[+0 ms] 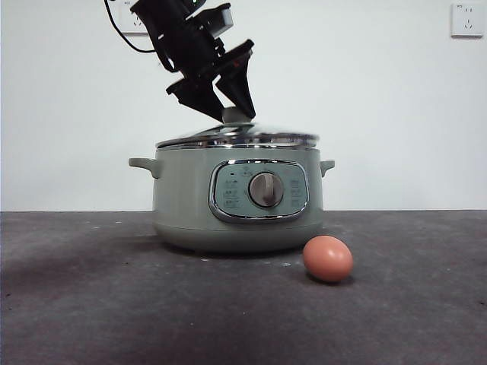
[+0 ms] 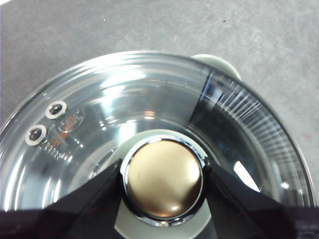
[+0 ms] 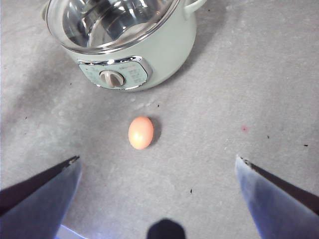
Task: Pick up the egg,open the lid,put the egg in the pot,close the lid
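Chrome lid (image 1: 237, 137) knob clamped by left fingers (image 2: 163, 180), knob plainly visible; right fingers (image 3: 158, 172) wide apart, empty.

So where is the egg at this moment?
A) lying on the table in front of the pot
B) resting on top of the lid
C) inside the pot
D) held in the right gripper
A: the egg lies on the table in front of the pot, untouched, while the right gripper hangs open above it and the left gripper sits at the knob of the lid.
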You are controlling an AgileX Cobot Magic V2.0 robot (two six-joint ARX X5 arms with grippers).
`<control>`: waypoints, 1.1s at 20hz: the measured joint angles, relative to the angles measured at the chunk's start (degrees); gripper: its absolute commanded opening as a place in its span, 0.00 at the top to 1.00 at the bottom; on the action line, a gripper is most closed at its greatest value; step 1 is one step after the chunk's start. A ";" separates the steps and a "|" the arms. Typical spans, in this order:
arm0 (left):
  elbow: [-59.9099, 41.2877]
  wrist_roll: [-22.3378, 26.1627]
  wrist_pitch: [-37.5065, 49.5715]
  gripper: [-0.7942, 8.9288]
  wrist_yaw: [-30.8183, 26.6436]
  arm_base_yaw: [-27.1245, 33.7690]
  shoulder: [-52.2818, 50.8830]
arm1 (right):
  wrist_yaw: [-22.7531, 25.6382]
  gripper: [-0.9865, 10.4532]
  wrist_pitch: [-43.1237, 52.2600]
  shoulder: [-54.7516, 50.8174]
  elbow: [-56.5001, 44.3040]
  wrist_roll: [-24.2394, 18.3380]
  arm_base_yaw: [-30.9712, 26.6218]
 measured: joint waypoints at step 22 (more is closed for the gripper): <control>31.76 1.31 -32.61 0.92 -5.64 9.97 -18.71 | -0.79 0.26 3.13 4.26 0.00 0.13 1.03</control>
